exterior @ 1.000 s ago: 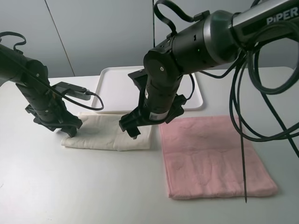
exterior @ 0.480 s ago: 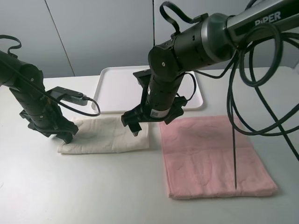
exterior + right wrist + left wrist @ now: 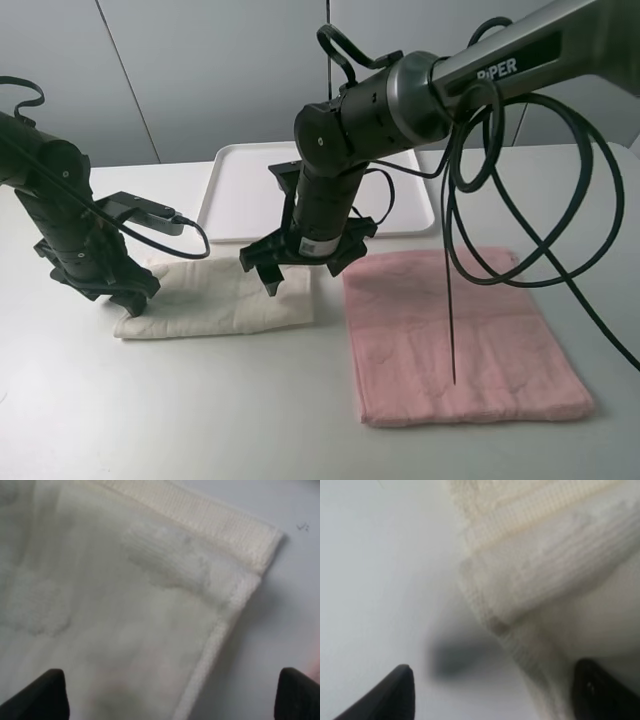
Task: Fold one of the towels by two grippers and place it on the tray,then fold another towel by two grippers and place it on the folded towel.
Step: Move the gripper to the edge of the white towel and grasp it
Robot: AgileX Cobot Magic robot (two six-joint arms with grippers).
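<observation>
1. Landmark: the flat white rectangular plastic tray [image 3: 245,190] with a low rim lies at the far side of the grey bench [image 3: 200,410]. It carries nothing.

2. The cream terry towel [image 3: 215,300] lies on the bench, just off the tray's near edge, below the tray's left half. It forms a long, narrow strip. Both wrist views show two stacked layers at its hem.

3. The pale pink terry towel [image 3: 400,340] lies flat and spread on the bench, off the tray's near edge, below the tray's right half. Its left edge runs just beside the cream towel's right end.

4. The left claw [image 3: 133,298] stands low over the cream towel's end that lies farther from the tray's centre. Its fingers are spread wide and grip nothing; the towel's edge runs between them.

5. The right claw [image 3: 303,278] stands over the cream towel's other end, near the middle of the tray's near edge. Its fingers are also wide apart and hold nothing; the towel's corner lies between them.
</observation>
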